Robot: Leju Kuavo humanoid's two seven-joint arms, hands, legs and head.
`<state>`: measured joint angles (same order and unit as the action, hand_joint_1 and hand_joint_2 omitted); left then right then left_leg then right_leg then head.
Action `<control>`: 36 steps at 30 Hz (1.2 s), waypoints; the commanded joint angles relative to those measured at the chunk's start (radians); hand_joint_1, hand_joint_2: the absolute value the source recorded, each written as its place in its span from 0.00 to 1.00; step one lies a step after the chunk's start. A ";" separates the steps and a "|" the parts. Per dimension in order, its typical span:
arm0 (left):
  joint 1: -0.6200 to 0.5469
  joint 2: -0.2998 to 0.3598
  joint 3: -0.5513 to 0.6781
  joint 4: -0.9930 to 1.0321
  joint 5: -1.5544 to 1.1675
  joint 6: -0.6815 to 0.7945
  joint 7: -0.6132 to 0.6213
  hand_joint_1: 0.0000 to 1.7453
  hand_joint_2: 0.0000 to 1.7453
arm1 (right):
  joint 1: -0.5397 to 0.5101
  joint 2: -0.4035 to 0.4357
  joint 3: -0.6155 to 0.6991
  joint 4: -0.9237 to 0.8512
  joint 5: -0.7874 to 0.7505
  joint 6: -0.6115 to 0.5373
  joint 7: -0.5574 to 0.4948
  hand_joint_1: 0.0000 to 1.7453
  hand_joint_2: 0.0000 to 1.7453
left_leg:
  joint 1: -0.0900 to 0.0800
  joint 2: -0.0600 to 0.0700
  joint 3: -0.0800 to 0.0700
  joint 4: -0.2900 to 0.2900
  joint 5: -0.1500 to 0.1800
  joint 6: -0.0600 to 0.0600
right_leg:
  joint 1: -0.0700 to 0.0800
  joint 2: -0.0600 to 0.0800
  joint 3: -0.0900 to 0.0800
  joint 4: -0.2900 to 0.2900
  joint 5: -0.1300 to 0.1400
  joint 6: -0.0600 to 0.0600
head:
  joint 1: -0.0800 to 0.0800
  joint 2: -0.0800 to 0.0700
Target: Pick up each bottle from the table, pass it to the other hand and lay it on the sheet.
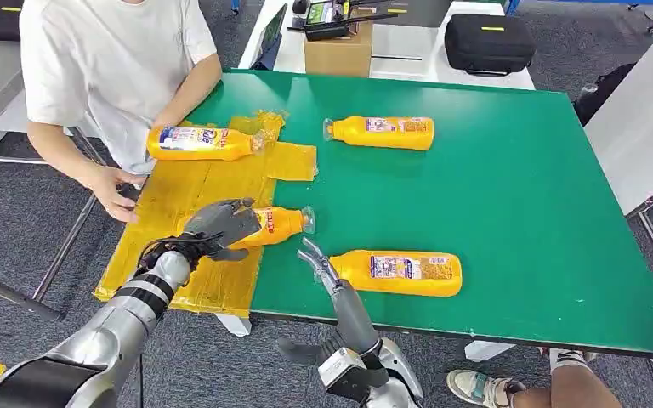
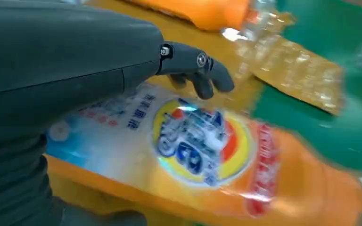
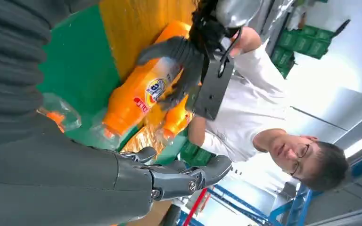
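We find the left hand gripping an orange plastic bottle above the yellow sheet at nine o'clock on the green desk. The right hand is spread, empty. Next: lower, release.

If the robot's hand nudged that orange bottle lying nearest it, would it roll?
Probably: the orange bottle lies on its side on the smooth green table. It looks full, so likely heavy, and its glossy skin may slip.

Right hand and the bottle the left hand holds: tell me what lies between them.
Nothing. In the head view, only bare green table separates the right hand from the bottle gripped by the left hand.
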<state>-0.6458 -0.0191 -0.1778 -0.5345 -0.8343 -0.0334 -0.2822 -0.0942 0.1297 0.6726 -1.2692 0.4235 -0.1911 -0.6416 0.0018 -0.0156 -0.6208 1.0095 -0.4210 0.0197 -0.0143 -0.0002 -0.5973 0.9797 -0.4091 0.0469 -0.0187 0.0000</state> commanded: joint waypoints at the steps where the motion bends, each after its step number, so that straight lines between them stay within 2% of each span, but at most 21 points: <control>1: -0.059 0.009 -0.009 0.106 0.045 -0.118 -0.050 0.00 1.00 | -0.055 0.029 -0.048 0.133 -0.053 0.020 -0.024 0.00 0.00 | 0.000 0.002 0.003 -0.001 -0.001 -0.001 | 0.000 0.001 0.003 -0.001 0.000 -0.001 | 0.000 0.000; 5: -0.035 0.010 0.021 0.024 0.163 -0.146 -0.130 0.00 1.00 | -0.056 0.035 -0.064 0.151 -0.056 -0.004 -0.045 0.00 0.00 | 0.000 0.002 0.003 -0.001 -0.001 -0.001 | 0.001 0.001 0.003 -0.001 0.000 -0.001 | 0.000 0.000; 9: 0.021 -0.003 0.038 -0.134 0.269 -0.141 -0.156 0.00 1.00 | -0.044 0.027 -0.073 0.139 -0.045 -0.029 -0.056 0.00 0.00 | 0.001 0.001 0.002 0.000 -0.001 -0.001 | 0.001 0.000 0.002 -0.001 -0.001 -0.001 | 0.000 0.000; 11: 0.074 -0.039 0.092 -0.272 0.405 -0.126 -0.155 0.00 1.00 | -0.040 0.010 -0.063 0.130 0.030 -0.110 -0.047 0.00 0.00 | 0.000 0.002 0.002 0.000 -0.001 -0.001 | 0.000 0.001 0.002 -0.001 -0.001 -0.001 | 0.000 0.000; 12: 0.124 -0.088 0.152 -0.402 0.559 -0.116 -0.166 0.00 1.00 | -0.044 -0.012 -0.050 0.136 0.098 -0.173 -0.019 0.00 0.00 | 0.001 0.003 0.004 0.000 -0.002 -0.001 | 0.001 0.001 0.004 -0.001 -0.002 -0.001 | 0.000 0.000; 14: 0.198 -0.169 0.217 -0.591 0.824 -0.049 -0.043 0.00 1.00 | -0.037 -0.048 -0.063 0.151 0.167 -0.230 0.064 0.00 0.00 | 0.001 -0.001 0.004 0.000 -0.002 0.000 | 0.001 -0.003 0.005 -0.002 -0.002 -0.001 | 0.000 0.000; 16: 0.265 -0.147 0.144 -0.728 0.936 0.043 -0.004 0.00 1.00 | -0.039 -0.079 -0.087 0.174 0.214 -0.270 0.081 0.00 0.00 | 0.000 -0.002 0.003 0.000 -0.001 0.000 | 0.000 -0.003 0.004 -0.002 -0.002 0.000 | 0.000 0.000; 17: 0.290 -0.145 0.142 -0.771 0.974 0.090 -0.033 0.00 1.00 | -0.046 -0.093 -0.097 0.190 0.270 -0.296 0.127 0.00 1.00 | 0.000 0.000 0.002 -0.001 -0.001 0.000 | 0.000 -0.001 0.003 -0.003 -0.001 0.000 | 0.000 0.000; 18: 0.335 -0.142 0.144 -0.840 1.029 0.123 -0.038 0.00 1.00 | -0.051 -0.119 -0.120 0.205 0.322 -0.299 0.196 0.00 1.00 | 0.000 0.002 0.005 -0.001 -0.003 0.000 | 0.000 0.001 0.005 -0.003 -0.001 -0.001 | 0.000 0.000; 22: 0.362 -0.120 0.124 -0.877 1.050 0.137 -0.028 0.00 1.00 | -0.052 -0.128 -0.148 0.208 0.326 -0.278 0.183 0.00 1.00 | -0.001 0.005 0.005 -0.001 -0.004 -0.001 | -0.001 0.003 0.004 -0.002 -0.002 -0.002 | 0.000 0.000; 23: 0.381 -0.134 0.144 -0.904 1.064 0.182 -0.082 0.00 1.00 | -0.065 -0.150 -0.150 0.225 0.420 -0.294 0.275 0.00 1.00 | -0.002 0.002 0.002 0.000 -0.002 0.000 | -0.001 0.001 0.001 -0.002 -0.001 -0.001 | 0.000 0.000; 26: 0.493 -0.135 0.142 -1.050 1.056 0.216 -0.101 0.00 1.00 | -0.091 -0.234 -0.208 0.237 0.501 -0.274 0.356 0.00 1.00 | -0.001 0.002 0.004 0.000 -0.003 0.000 | -0.001 0.001 0.004 -0.002 -0.001 -0.001 | 0.000 0.000; 27: 0.523 -0.137 0.139 -1.082 1.052 0.221 -0.103 0.00 1.00 | -0.094 -0.250 -0.235 0.237 0.505 -0.249 0.366 0.00 1.00 | -0.002 0.003 0.002 -0.001 -0.002 0.000 | -0.002 0.003 0.001 -0.002 0.000 0.000 | -0.001 0.000; 29: 0.575 -0.136 0.123 -1.133 1.003 0.249 -0.125 0.00 1.00 | -0.090 -0.281 -0.280 0.225 0.550 -0.197 0.384 0.00 1.00 | -0.002 0.007 0.006 0.000 -0.005 0.000 | -0.001 0.005 0.005 -0.002 -0.002 -0.001 | -0.001 0.000; 30: 0.584 -0.135 0.114 -1.140 0.962 0.274 -0.132 0.00 1.00 | -0.084 -0.286 -0.299 0.221 0.560 -0.175 0.387 0.00 1.00 | -0.002 0.004 0.003 0.000 -0.003 0.001 | -0.002 0.002 0.002 -0.002 -0.001 0.000 | 0.000 0.000; 36: 0.577 -0.128 0.068 -1.121 0.908 0.279 -0.125 0.00 1.00 | -0.114 -0.278 -0.313 0.285 0.582 -0.115 0.399 0.00 1.00 | -0.003 0.001 0.003 0.000 -0.003 0.000 | -0.002 0.001 0.003 -0.002 -0.001 -0.001 | 0.000 0.000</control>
<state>-0.0876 -0.1518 -0.0633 -1.6190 0.0980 0.2468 -0.4150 -0.1433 -0.1213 0.4085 -1.1021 0.9922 -0.3562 -0.2522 -0.0014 -0.0158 -0.6220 1.0098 -0.4226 0.0206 -0.0172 0.0000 -0.5983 0.9783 -0.4093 0.0473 -0.0191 0.0000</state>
